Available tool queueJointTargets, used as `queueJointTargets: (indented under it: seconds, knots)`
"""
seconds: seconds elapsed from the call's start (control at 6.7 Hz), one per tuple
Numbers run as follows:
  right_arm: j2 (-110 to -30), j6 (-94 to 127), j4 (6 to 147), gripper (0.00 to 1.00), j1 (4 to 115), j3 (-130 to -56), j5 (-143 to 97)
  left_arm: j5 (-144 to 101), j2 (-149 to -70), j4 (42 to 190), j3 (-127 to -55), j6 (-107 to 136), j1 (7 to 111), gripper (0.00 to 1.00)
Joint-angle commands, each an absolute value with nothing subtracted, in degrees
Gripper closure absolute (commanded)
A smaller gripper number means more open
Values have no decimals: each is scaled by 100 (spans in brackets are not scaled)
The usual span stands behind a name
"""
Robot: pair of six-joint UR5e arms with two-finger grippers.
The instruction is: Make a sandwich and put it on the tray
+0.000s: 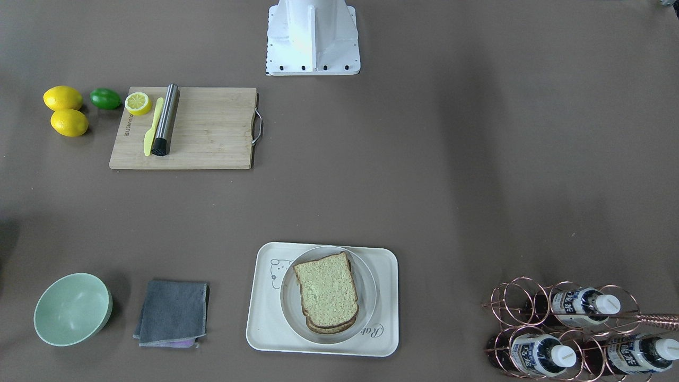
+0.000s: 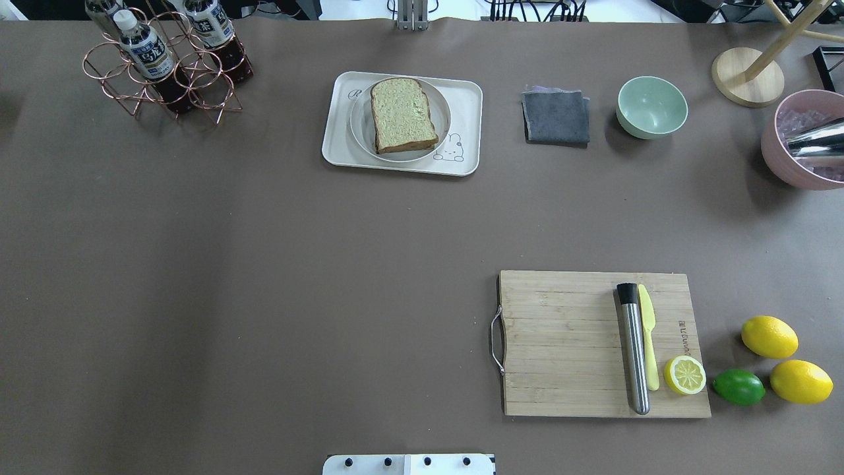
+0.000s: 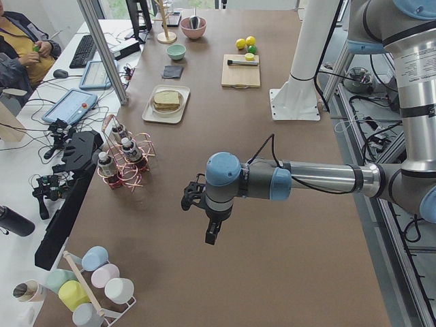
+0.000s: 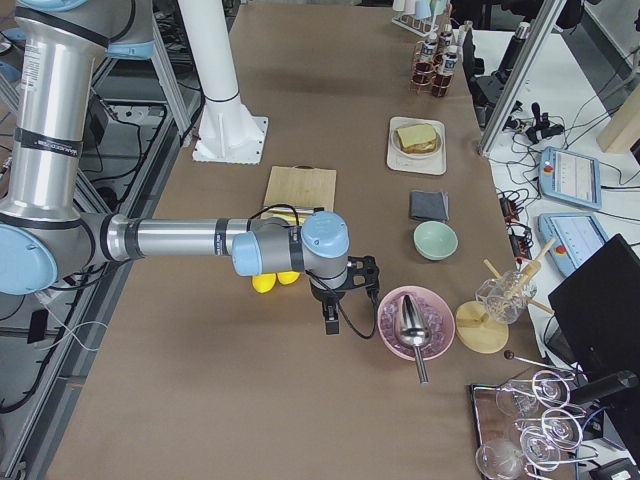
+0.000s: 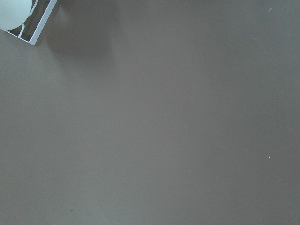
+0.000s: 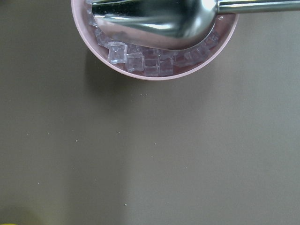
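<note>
The sandwich (image 1: 328, 292) lies on a plate (image 1: 367, 289) in the tray (image 1: 263, 323) at the bench's far edge, so we judge it placed (no egg shows). Left tool (image 3: 212, 234) and right tool (image 4: 332, 323) hang well apart at the bench ends; we cannot tell if they are open. Best to hold them there, since the room between is broad.
</note>
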State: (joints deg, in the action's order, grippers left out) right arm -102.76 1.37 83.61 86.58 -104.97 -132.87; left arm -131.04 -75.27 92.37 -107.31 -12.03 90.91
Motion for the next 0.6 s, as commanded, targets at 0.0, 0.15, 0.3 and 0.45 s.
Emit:
queueJointTargets:
  seconds: [0.0, 0.15, 0.3, 0.45]
  knots:
    - [-10283, 132, 8358, 0, 8649, -10529, -13298, -13096, -7523, 9237, -10723, -1213, 9079, 3]
    - [-10292, 132, 8358, 0, 8657, -10538, -13298, -13104, -7523, 9237, -10731, -1222, 9079, 3]
    - [-10292, 132, 8358, 0, 8649, -10538, -13298, -13113, -7523, 9237, -10749, -1187, 9070, 3]
    - [-10301, 132, 8376, 0, 8648, -10582, -13298, -13087, -7532, 9211, -10827, -1178, 9036, 3]
